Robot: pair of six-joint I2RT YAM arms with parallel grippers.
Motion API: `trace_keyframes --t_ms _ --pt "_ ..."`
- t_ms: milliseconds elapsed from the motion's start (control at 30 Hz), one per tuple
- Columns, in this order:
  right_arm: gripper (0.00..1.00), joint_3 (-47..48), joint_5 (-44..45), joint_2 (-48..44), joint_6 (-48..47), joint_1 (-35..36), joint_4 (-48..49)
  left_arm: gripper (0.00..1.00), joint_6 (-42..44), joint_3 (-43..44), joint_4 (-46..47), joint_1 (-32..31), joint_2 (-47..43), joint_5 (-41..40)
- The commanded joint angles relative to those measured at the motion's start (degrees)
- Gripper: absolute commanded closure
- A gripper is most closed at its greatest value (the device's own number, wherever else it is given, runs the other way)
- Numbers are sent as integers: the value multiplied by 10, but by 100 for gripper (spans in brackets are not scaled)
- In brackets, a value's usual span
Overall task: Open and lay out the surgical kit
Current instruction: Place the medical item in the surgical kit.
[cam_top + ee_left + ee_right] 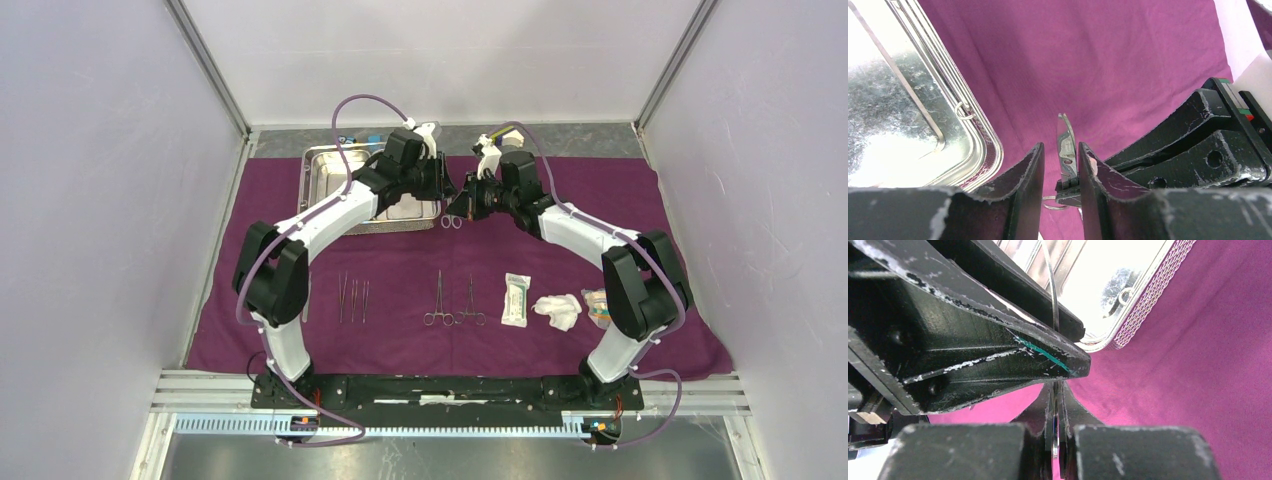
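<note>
Purple cloth (400, 290) lies spread flat w/ steel tray (320, 155) at far L, and just beside tray's R edge, above the cloth, R gripper (1056, 390) is pinched tight on ring-handled scissors (1066, 150) while L gripper (1060, 146) has jaws narrowly apart either side of the blade, not clamped.

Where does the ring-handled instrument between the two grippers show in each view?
Top external: ring-handled instrument, centre, just right of the steel tray.
Left wrist: bottom centre, between the left fingers; tray at left.
Right wrist: bottom centre, edge-on in the right fingers; tray upper right.
Shared landmark: the steel tray.
</note>
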Motion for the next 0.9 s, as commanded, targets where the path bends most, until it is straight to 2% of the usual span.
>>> trace_keyframes --t_ms 0,367,500,633,867 --pt "100 -5 4 -12 8 -2 26 64 -2 20 8 -3 -2 -9" --pt "100 -7 0 -12 12 -4 32 78 -1 32 2 -3 10 2" --pt "93 -8 -7 -13 16 -4 38 86 3 34 -3 -3 11 -7" --pt "85 -9 -10 -15 16 -3 40 98 11 38 -9 -3 11 -20" --pt "56 -7 -27 -32 -31 -16 16 98 27 28 -27 -2 -6 -47"
